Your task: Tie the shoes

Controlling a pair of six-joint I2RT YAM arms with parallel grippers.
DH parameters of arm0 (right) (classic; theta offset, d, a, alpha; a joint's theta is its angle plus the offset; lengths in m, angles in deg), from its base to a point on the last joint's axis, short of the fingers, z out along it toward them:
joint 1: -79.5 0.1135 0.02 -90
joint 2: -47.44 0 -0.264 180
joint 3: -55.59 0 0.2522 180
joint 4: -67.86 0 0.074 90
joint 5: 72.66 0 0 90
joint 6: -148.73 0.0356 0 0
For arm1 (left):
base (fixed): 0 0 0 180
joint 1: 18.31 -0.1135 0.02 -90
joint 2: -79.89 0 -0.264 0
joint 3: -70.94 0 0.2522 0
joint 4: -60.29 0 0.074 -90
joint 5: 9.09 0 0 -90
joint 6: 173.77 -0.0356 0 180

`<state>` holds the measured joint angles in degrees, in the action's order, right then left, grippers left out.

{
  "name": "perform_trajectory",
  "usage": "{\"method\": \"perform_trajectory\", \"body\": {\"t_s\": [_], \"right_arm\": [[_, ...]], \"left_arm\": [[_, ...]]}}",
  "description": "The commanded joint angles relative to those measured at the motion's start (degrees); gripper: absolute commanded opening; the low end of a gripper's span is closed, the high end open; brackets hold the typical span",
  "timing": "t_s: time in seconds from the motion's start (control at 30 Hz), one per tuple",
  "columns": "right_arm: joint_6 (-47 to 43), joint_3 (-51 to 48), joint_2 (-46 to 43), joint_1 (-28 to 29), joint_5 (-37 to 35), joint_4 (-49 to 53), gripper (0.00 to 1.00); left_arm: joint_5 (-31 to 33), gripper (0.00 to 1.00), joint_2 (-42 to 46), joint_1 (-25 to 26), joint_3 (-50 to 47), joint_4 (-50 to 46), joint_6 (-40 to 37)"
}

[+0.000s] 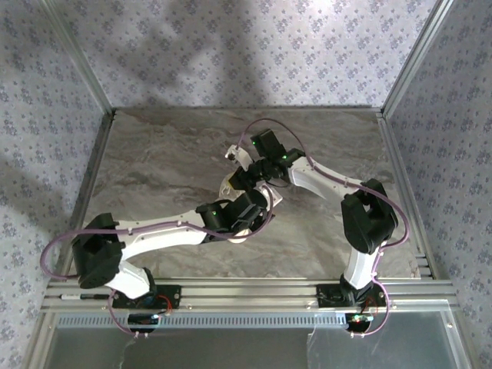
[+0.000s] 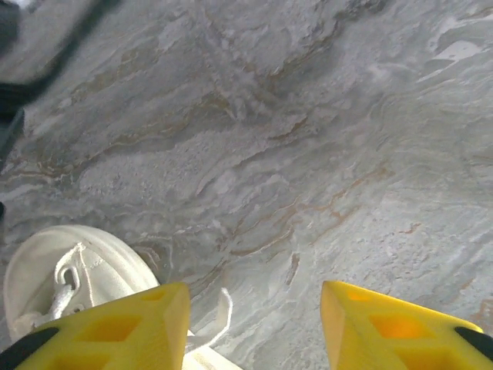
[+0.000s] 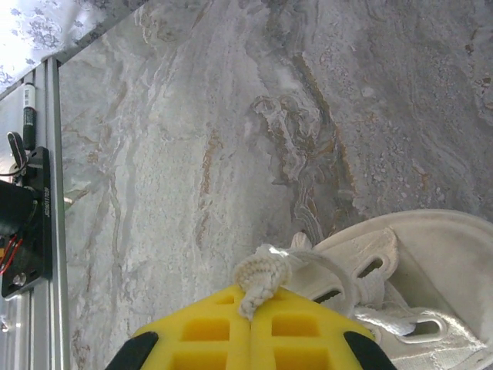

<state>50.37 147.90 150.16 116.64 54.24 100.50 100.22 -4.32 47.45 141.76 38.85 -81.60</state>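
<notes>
Sneaker point(image 3: 431, 254) first: a small cream low-top lying on the marble-patterned table point(image 1: 154, 169), near its middle, where the two arms meet above it in the overhead view. Its eyelets and tongue show in the right wrist view, and a rounded end of it shows at the lower left of the left wrist view.

One white lace point(image 3: 263, 276) runs up from the eyelet area into the right gripper point(image 3: 254, 302). Its yellow jaws are pressed together on the lace, and a thick bunch of it stands out just above the tips. A second loose strand point(image 2: 221, 308) lies on the table just beside the shoe, next to the left gripper point(image 2: 254, 324). Those jaws are spread apart with bare table between them, holding nothing.

No finished bow or tight knot is to be seen. The bunch at the right fingertips may be a loop or the start of a knot; I cannot tell which. My judgement is that the tying is part-way at best. One strand is gripped and the other lies free, so crossing, looping and pulling tight are left to do.

No brand, label or readable writing shows on the shoe, the grippers or the table.
</notes>
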Motion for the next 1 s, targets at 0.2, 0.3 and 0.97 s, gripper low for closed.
{"method": "perform_trajectory", "body": {"t_s": [0.2,0.3,0.97], "right_arm": [[-0.77,-4.2,-5.01,0.81,-1.8,-2.19,0.0],[-0.87,-4.83,-5.48,1.35,-2.26,-2.56,0.0],[4.38,-0.79,-4.66,3.06,-7.18,2.62,0.0]], "left_arm": [[-0.95,0.5,20.14,-6.55,-2.82,-1.22,-1.17],[-6.25,0.5,27.27,-14.24,-8.89,0.71,3.49],[-24.06,0.53,24.15,-27.18,-30.06,28.79,-7.03]]}}
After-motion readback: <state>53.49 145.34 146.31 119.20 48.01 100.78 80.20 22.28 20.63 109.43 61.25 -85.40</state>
